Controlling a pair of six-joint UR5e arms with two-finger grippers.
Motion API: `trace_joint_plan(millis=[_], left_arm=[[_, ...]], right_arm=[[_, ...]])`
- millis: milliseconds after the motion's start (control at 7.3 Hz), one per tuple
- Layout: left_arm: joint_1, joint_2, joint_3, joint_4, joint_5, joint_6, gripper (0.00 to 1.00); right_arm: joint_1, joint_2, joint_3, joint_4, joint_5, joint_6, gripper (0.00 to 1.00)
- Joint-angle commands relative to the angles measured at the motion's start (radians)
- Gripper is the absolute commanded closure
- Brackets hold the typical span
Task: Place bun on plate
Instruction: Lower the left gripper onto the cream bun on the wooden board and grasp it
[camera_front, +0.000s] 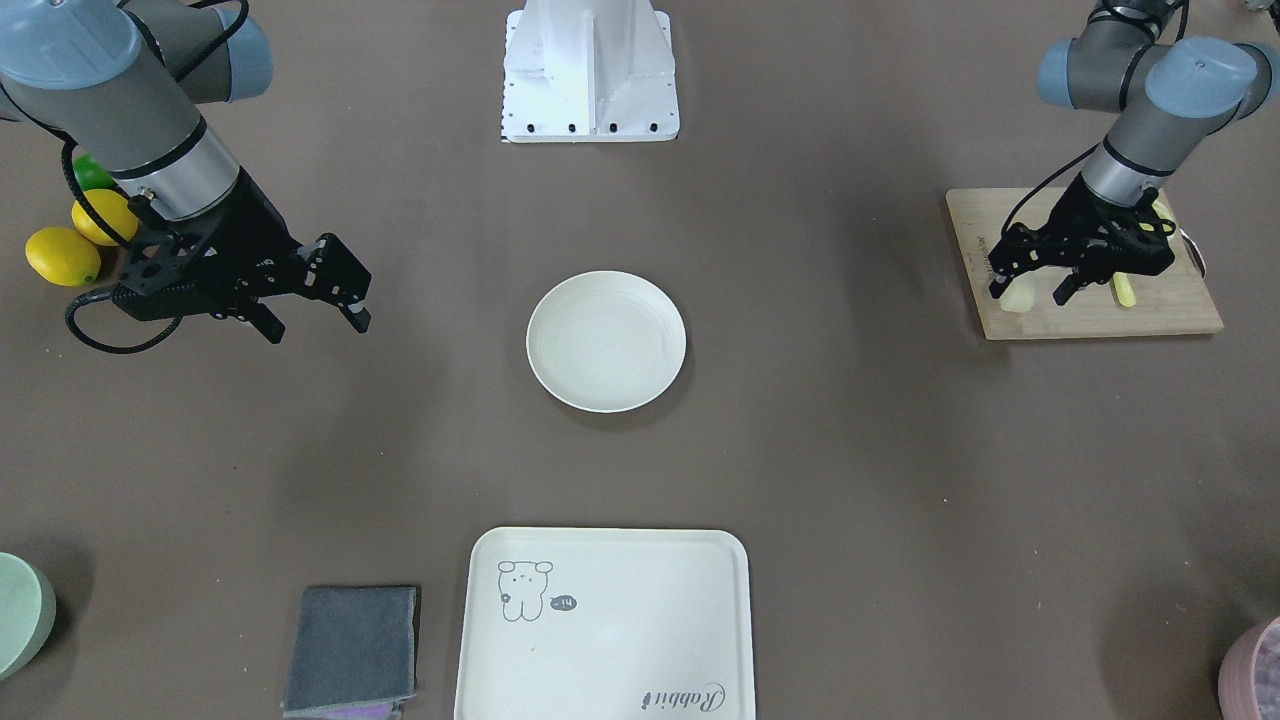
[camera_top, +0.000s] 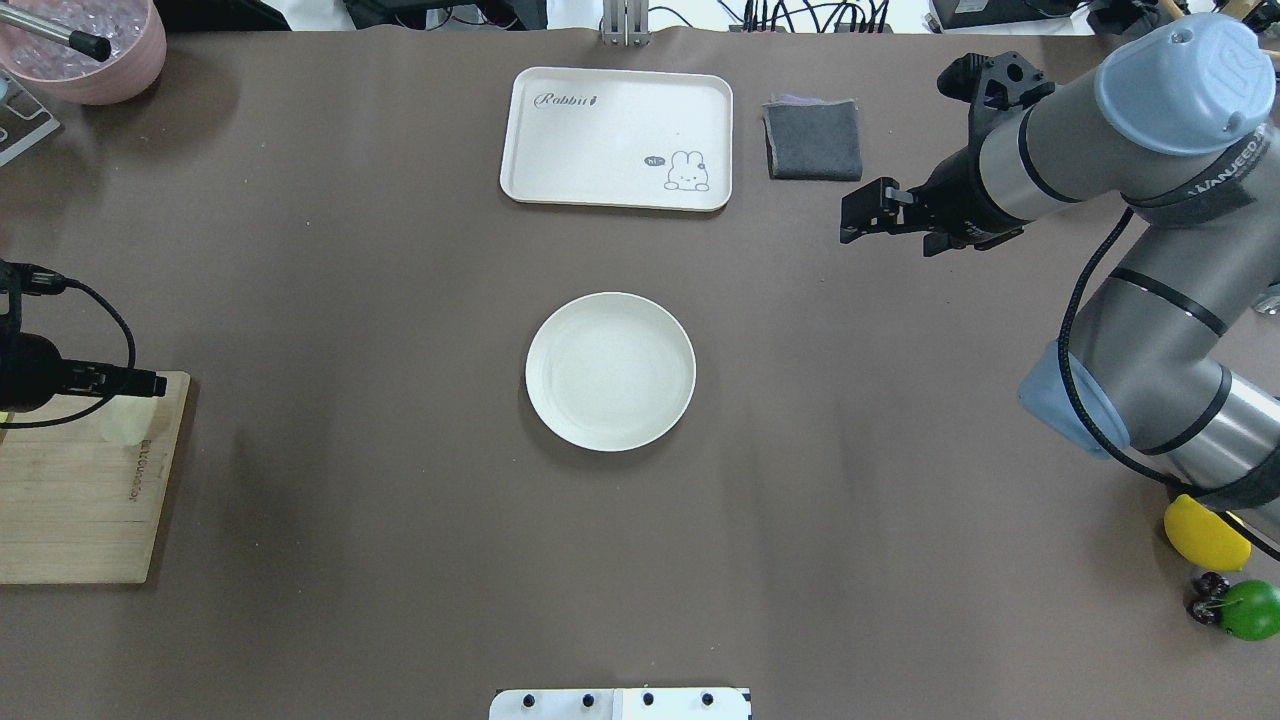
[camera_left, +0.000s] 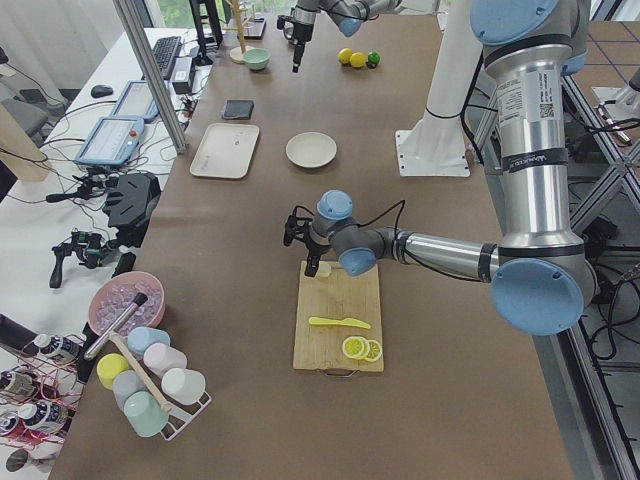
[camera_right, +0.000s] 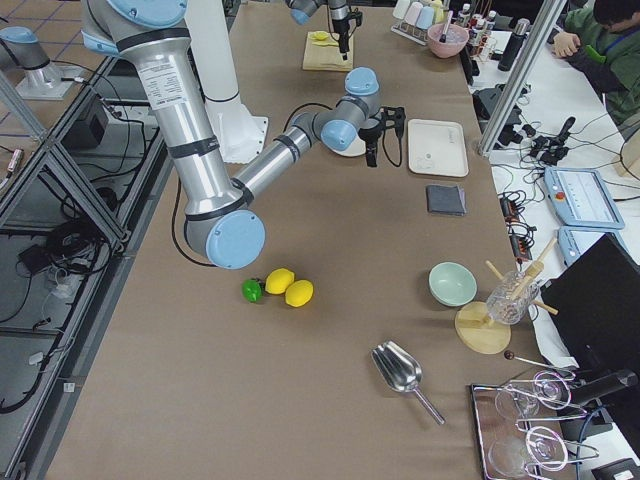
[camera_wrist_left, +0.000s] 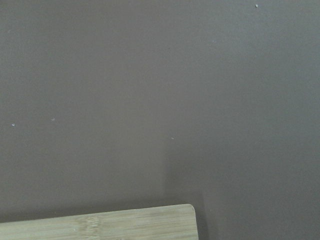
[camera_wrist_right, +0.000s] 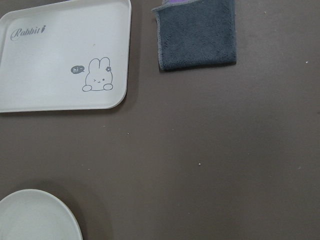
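The bun (camera_front: 1019, 297) is a small pale chunk on the wooden cutting board (camera_front: 1150, 315) at the table's end; it also shows as the bun (camera_top: 122, 420) in the overhead view. My left gripper (camera_front: 1030, 291) hangs low over the board, open, its fingers still above the bun and not closed on it. The round cream plate (camera_front: 606, 341) sits in the table's middle with nothing on it, also seen as the plate (camera_top: 610, 371). My right gripper (camera_front: 315, 322) hovers open and holds nothing, off to the plate's side.
A cream tray (camera_top: 617, 138) with a rabbit drawing and a folded grey cloth (camera_top: 813, 140) lie beyond the plate. Lemon slices (camera_left: 362, 349) and a yellow knife (camera_left: 340, 322) lie on the board. Two lemons (camera_front: 62, 256) and a lime sit near the right arm.
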Motion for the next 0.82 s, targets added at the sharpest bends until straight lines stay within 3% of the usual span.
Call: trace_joint_plan(millis=[0, 411, 548, 685], left_arm=[[0.005, 0.043, -0.001, -0.047, -0.001, 0.009, 0.18], [0.033, 0.037, -0.001, -0.047, 0.004, 0.007, 0.18], [0.033, 0.035, -0.001, -0.047, 0.004, 0.007, 0.25], [0.033, 0.035, -0.003, -0.048, 0.004, 0.007, 0.38]], right_arm=[[-0.003, 0.004, -0.001, -0.001, -0.005, 0.001, 0.00], [-0.001, 0.002, -0.003, -0.001, -0.005, 0.000, 0.00], [-0.001, 0.002, -0.003, -0.001, -0.005, 0.000, 0.00], [-0.001, 0.004, -0.004, -0.001, -0.007, 0.000, 0.00]])
